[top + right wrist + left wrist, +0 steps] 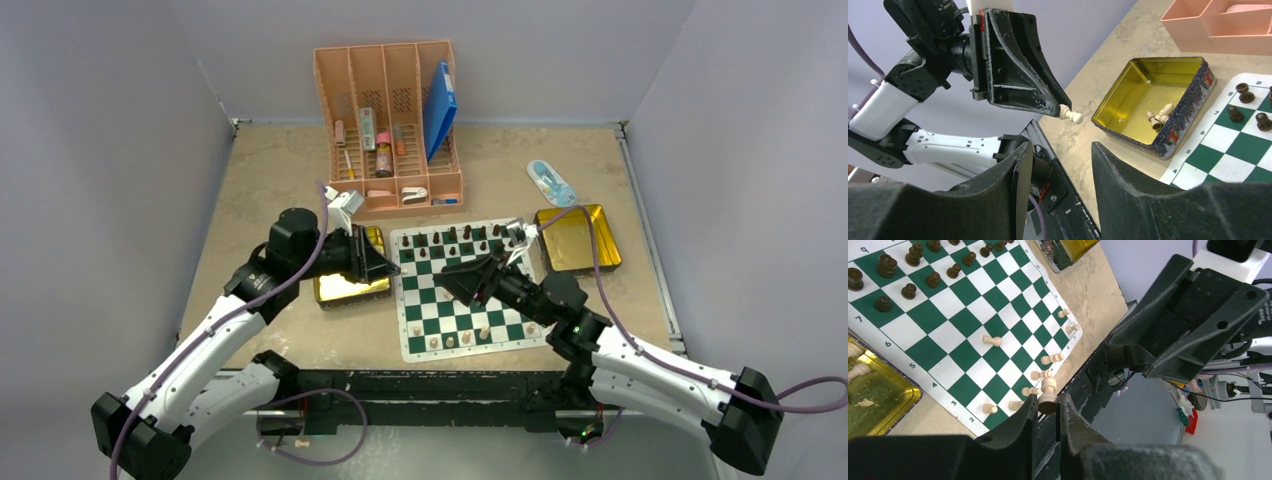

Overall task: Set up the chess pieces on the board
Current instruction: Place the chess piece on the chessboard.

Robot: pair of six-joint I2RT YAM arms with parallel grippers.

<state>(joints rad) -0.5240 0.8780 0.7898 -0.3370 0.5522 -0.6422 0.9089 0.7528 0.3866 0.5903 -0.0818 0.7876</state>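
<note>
Jaws of my left gripper (1048,412) nearly closed, pinching 1 pale piece (1049,390) by its base, in the air beside the board (440,312). Right gripper (1058,155) part open, empty. I judge the piece light, smooth, slippery; grip low. Pale men (450,341) sit near, dark men (466,237) far. Tin (1128,95) holds 2 more; my right arm (530,295) hides mid-board squares.

Rank numbers, left wrist view: 6, 5, 4, 3, 2 in dark print down the white border of the board (923,376), on the side next to the gold tin (883,405).
Rank numbers, right wrist view: 8, 7, 6, 5, 4 on that same border.
File letter: a single letter at the border's far corner, looks like "p" or a turned "d"; cannot tell which.
Tin wall: red marks, unreadable.
Right arm's wrist housing (1248,315): white print, too small to read.
</note>
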